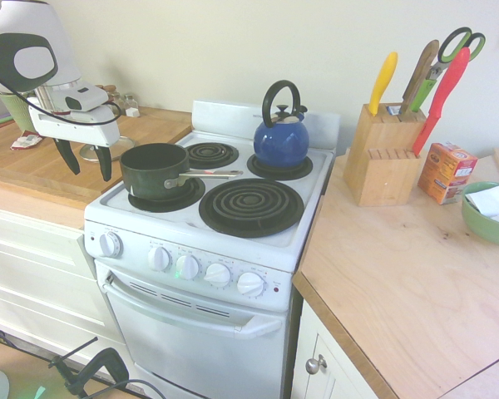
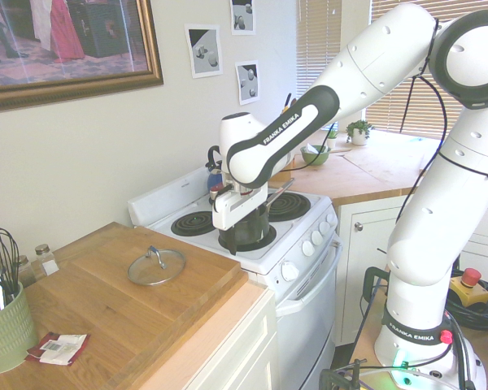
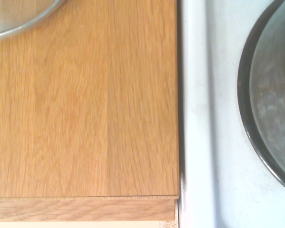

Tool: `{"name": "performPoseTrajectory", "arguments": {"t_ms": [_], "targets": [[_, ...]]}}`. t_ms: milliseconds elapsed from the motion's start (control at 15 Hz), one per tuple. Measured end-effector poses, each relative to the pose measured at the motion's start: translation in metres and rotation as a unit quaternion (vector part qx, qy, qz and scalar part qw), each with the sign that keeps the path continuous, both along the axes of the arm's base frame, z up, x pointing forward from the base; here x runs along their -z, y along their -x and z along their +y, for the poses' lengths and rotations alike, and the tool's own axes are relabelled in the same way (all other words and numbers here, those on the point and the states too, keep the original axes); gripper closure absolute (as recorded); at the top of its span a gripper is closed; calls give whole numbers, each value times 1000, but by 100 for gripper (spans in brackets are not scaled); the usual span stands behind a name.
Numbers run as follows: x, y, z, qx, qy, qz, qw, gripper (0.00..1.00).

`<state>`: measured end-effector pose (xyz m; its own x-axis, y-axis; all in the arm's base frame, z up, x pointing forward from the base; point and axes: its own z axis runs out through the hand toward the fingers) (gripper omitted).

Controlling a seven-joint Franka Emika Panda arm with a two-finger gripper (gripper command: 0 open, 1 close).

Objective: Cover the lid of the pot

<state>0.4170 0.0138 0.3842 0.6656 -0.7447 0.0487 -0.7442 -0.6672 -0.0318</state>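
The pot (image 1: 154,170), a small dark saucepan with a straight silver handle, sits uncovered on the stove's front left burner; it also shows in the second exterior view (image 2: 252,229) and the wrist view (image 3: 270,104). The glass lid (image 2: 156,266) with its small knob lies flat on the wooden counter (image 1: 33,162) left of the stove. Part of the lid's rim (image 3: 19,19) shows in the wrist view. My gripper (image 1: 86,162) hangs open and empty over the counter's edge by the stove, between the lid (image 1: 101,150) and the pot, touching neither.
A blue kettle (image 1: 281,137) stands on the back right burner. On the right counter are a knife block (image 1: 382,158), an orange box (image 1: 446,172) and a green bowl (image 1: 489,214). A green utensil cup (image 2: 0,325), a packet (image 2: 57,348) and small jars (image 2: 45,260) sit beyond the lid.
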Motion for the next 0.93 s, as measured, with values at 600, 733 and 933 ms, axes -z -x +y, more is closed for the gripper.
{"name": "performPoseTrajectory", "arguments": {"t_ms": [600,733,933], "targets": [[-53,-41,100,68,-19,-54,996,0],[-50,-67,125,108,-16,-77,991,0],[-47,-109,162,150,-8,-104,983,0]]}}
